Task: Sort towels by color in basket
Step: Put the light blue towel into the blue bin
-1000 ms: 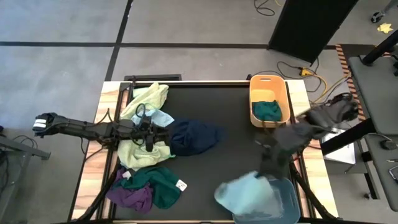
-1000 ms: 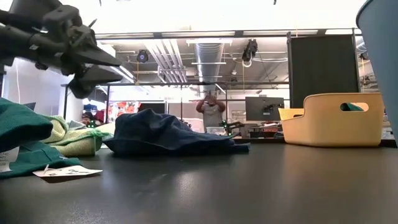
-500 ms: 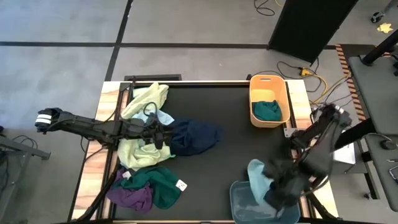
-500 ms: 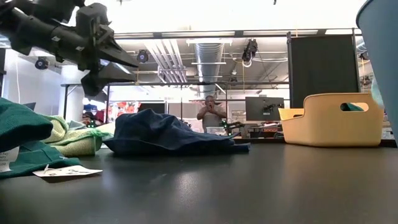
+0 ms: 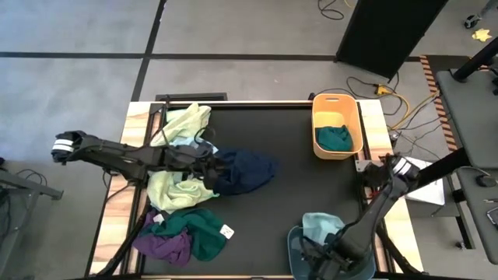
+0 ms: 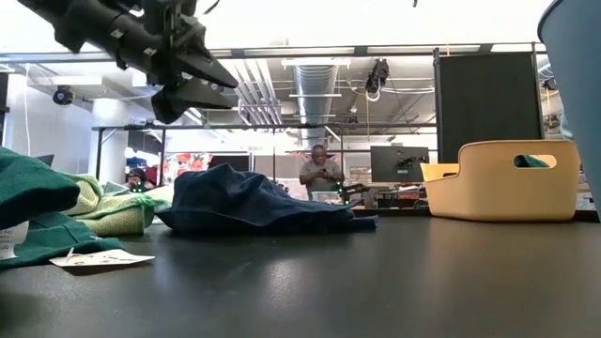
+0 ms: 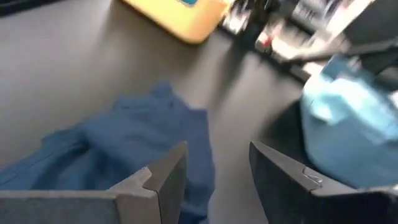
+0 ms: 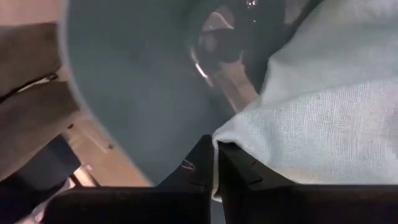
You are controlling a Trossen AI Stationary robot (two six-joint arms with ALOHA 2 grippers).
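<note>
My left gripper (image 5: 210, 168) (image 7: 217, 155) is open and hovers over the left part of the navy towel (image 5: 243, 171) (image 7: 140, 146), clear of it in the low view (image 6: 192, 80). My right gripper (image 5: 323, 253) (image 8: 214, 158) is down inside the blue-grey basket (image 5: 299, 253), shut on the light blue towel (image 5: 319, 225). Yellow-green towels (image 5: 177, 190), a small light blue one (image 5: 199, 146), a teal green towel (image 5: 201, 232) and a purple towel (image 5: 163, 247) lie heaped at the table's left. Another teal towel (image 5: 336, 138) lies in the yellow basket (image 5: 320, 117). My right gripper pinches the light blue towel between its two fingers at an edge (image 8: 249, 134), pointing down into the blue-grey basket. One layer or several, I cannot tell. The towel spreads away from the fingers, and part of it bulges over the basket's far rim (image 5: 315, 222).
The yellow basket (image 6: 502, 178) stands at the table's far right, the blue-grey basket (image 6: 575, 66) at the near right corner. A white tag (image 5: 226, 231) lies by the teal towel. Dark bare tabletop (image 5: 288, 194) lies between the heap and the baskets. A person (image 6: 321, 174) stands in the room beyond.
My right gripper has swung toward the table's near edge and down into the blue-grey basket, carrying the light blue towel from beside the basket into it. My left gripper has moved toward the table's right, from over the yellow-green towels to over the navy towel.
</note>
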